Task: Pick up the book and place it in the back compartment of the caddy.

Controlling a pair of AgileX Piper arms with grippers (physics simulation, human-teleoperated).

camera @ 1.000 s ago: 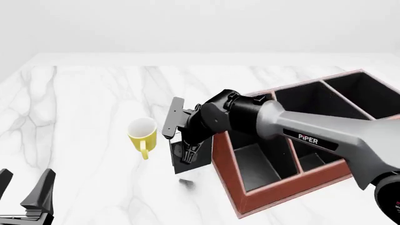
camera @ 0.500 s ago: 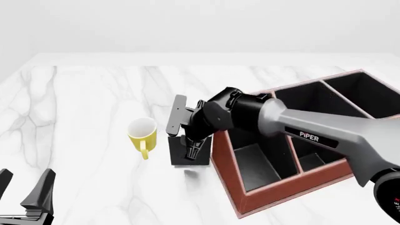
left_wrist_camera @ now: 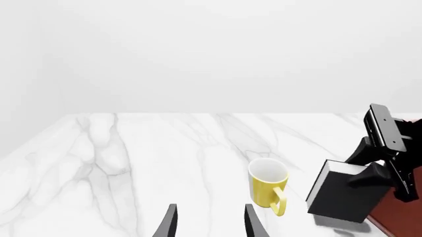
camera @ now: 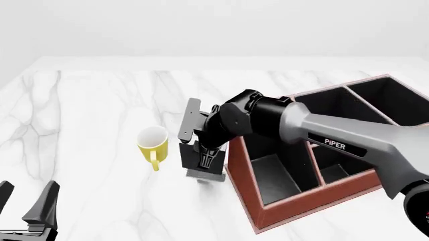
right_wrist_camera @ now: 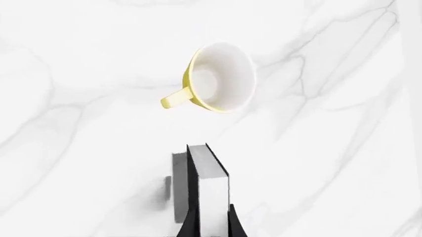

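The black-covered book (camera: pixel 191 156) hangs just above the table beside the caddy's near left corner, its shadow below it. My right gripper (camera: pixel 207 161) comes down from above and is shut on it. The right wrist view shows the white page edges of the book (right_wrist_camera: pixel 209 182) between the fingers of the right gripper (right_wrist_camera: pixel 212 224). In the left wrist view the book (left_wrist_camera: pixel 343 193) hangs next to the mug. The reddish-brown caddy (camera: pixel 242 197) with its black compartments stands to the right. My left gripper (camera: pixel 25 208) is open at the near left, far from the book.
A yellow mug (camera: pixel 152 142) stands upright just left of the book, a small gap between them; it also shows in the wrist views as the mug (right_wrist_camera: pixel 221 76) and mug (left_wrist_camera: pixel 268 182). The caddy's back compartments (camera: pixel 392 100) lie far right.
The right gripper has risen and shifted slightly toward the back with the book, which has come off the table. The mug and the left arm have not moved.
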